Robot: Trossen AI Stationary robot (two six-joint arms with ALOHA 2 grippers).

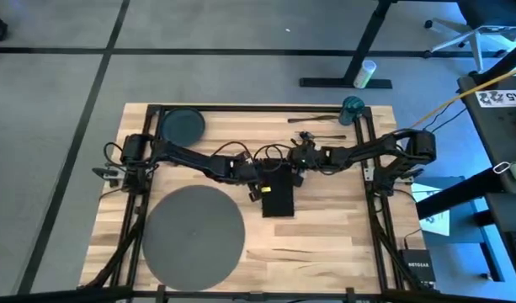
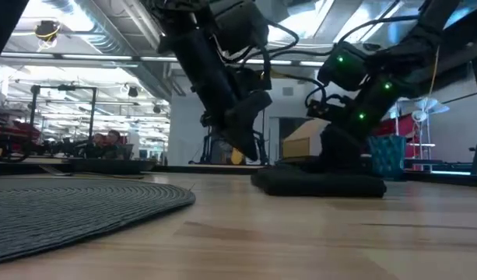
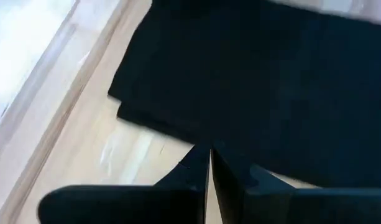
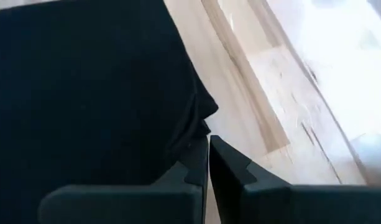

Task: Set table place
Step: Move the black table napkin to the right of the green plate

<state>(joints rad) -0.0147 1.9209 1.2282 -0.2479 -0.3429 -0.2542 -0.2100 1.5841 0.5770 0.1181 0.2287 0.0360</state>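
Left jaws: the left gripper (image 3: 210, 163) has its jaws pressed together with only a hairline between them, tips at the edge of the black rectangular folded cloth napkin (image 1: 279, 195); whether cloth is pinched between them cannot be told.
Right jaws: the right gripper (image 4: 208, 152) is likewise closed to a thin slit, tips at a rumpled corner of the napkin; a grip on the cloth cannot be confirmed.
Left arm pose: it reaches from its base at the table's left edge across toward the middle, the wrist bent down over the napkin's far left part.
Right arm pose: it stretches from its base at the right edge in toward the middle, the wrist dropped onto the napkin's far end, green lamps lit on it in the low view.
Napkin: lies flat near the middle of the light plank wooden table (image 1: 333, 236).
Place: the large flat round dark-grey placemat (image 1: 193, 233) rests at the near left corner, well apart from the napkin.
Plate: a smaller round dark blue-grey plate (image 1: 183, 125) sits at the far left corner.
Cutlery: thin dark pieces (image 1: 323, 119) lie near the far edge, right of centre.
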